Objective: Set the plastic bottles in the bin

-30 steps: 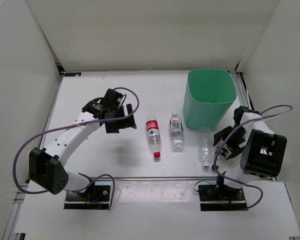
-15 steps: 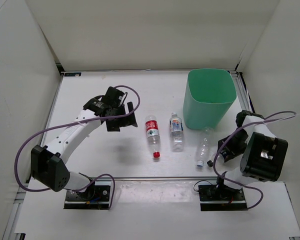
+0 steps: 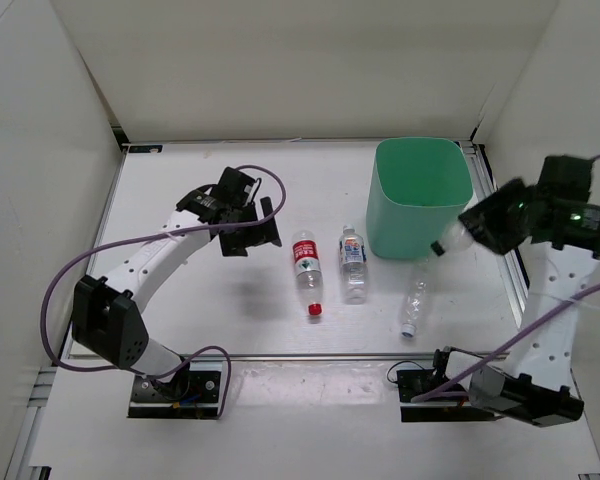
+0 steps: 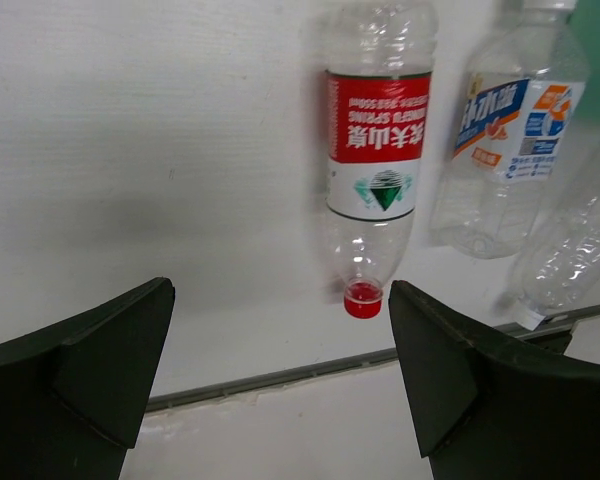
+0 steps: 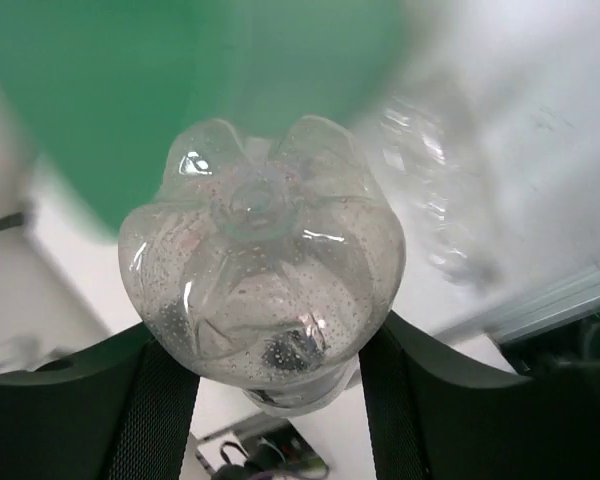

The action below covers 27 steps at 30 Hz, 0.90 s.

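— What's nearest the arm bases on your screen?

— From the top camera I see the unlabelled bottle lying on the table, at 6 o'clock from the bin. At its 9 o'clock lies the red-labelled bottle, with its red cap pointing to 6. Just beside that, at its 3 o'clock, is the blue-white bottle, cap to 12. I see a narrow gap between those two.

— And the grippers?

— My left gripper sits at 9 o'clock of the red-labelled bottle, apart from it. Its jaws are spread wide with nothing between them, and its wrist camera takes in all three lying bottles. My right gripper is up off the table at 4 o'clock of the bin, pinching a small clear bottle. In the wrist view the bottle's petal-shaped base faces the lens, with fingers pressed on both sides.

— Is that one in the bin?

— No. It points toward the bin's outer wall, outside the rim. The bin stands upright toward the far right, at 2 o'clock from the table's middle.
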Available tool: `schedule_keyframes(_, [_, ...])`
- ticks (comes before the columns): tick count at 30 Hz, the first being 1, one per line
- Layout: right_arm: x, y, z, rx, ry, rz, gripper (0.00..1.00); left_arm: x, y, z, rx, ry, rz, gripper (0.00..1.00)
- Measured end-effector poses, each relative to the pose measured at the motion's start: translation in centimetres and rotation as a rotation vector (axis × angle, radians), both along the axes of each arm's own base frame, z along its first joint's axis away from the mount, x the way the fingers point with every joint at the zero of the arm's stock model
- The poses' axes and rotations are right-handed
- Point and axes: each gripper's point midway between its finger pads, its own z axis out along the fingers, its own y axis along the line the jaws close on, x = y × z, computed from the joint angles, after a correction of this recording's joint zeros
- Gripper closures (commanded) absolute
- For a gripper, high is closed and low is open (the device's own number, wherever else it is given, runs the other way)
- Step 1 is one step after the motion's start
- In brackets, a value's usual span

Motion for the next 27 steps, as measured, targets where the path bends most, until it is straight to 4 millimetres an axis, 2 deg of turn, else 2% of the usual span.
schedule_keyframes(2, [1.5, 0.8, 6.7, -0.026, -0.193, 0.053, 0.73, 0.6, -0.3, 0.7, -0.015, -0.028, 0.001, 0.0])
schedule_keyframes(4, [3.1, 1.6, 12.5, -0.057, -0.354, 0.098, 0.73, 1.5, -0.8, 1.6, -0.027, -0.052, 0.0, 0.0])
schedule_keyframes(6, [4.4, 2.1, 16.3, -0.078, -0.463, 0.125, 0.71, 2.8, -1.5, 2.3, -0.037, -0.073, 0.001, 0.0])
schedule_keyframes(7, [5.2, 2.3, 17.6, -0.086, -0.5, 0.136, 0.7, 3.6, -1.9, 2.5, -0.04, -0.08, 0.0, 0.0])
schedule_keyframes(8, [6.1, 2.4, 17.9, -0.088, -0.511, 0.144, 0.7, 4.4, -2.3, 2.4, -0.041, -0.084, 0.002, 0.0])
schedule_keyframes(11, [8.9, 2.9, 15.9, -0.102, -0.444, 0.161, 0.51, 5.9, -3.1, 1.0, -0.027, -0.054, 0.009, 0.0])
schedule_keyframes(12, [10.3, 3.2, 14.3, -0.117, -0.399, 0.17, 0.44, 6.2, -3.2, 0.4, -0.016, -0.033, 0.012, 0.0])
schedule_keyframes(13, [11.4, 3.7, 12.3, -0.132, -0.35, 0.192, 0.28, 6.5, -3.4, -0.2, -0.005, -0.012, 0.017, 0.0])
schedule_keyframes(14, [12.4, 4.3, 10.1, -0.144, -0.287, 0.216, 0.18, 7.0, -3.6, -0.8, 0.003, 0.003, 0.022, 0.0])
schedule_keyframes(15, [13.1, 5.0, 8.0, -0.16, -0.226, 0.245, 0.0, 7.2, -3.8, -1.4, 0.012, 0.024, 0.027, 0.0])
schedule_keyframes(16, [13.8, 5.7, 6.2, -0.178, -0.17, 0.271, 0.0, 7.6, -4.0, -2.1, 0.018, 0.04, 0.03, 0.0])
schedule_keyframes(18, [15.1, 6.6, 4.1, -0.233, -0.104, 0.316, 0.0, 7.9, -4.2, -3.2, 0.029, 0.068, 0.035, 0.0])
schedule_keyframes(20, [15.9, 7.3, 3.5, -0.273, -0.095, 0.336, 0.0, 7.8, -4.2, -3.9, 0.037, 0.093, 0.037, 0.0])
schedule_keyframes(22, [15.4, 7.3, 4.2, -0.303, -0.115, 0.342, 0.0, 7.6, -4.3, -4.1, 0.033, 0.105, 0.037, 0.0])
schedule_keyframes(24, [14.1, 6.8, 5.9, -0.321, -0.167, 0.325, 0.0, 7.6, -4.6, -4.0, 0.018, 0.107, 0.033, 0.0])
schedule_keyframes(27, [10.3, 5.8, 8.9, -0.331, -0.249, 0.299, 0.0, 7.9, -5.4, -4.1, -0.015, 0.104, 0.012, 0.0])
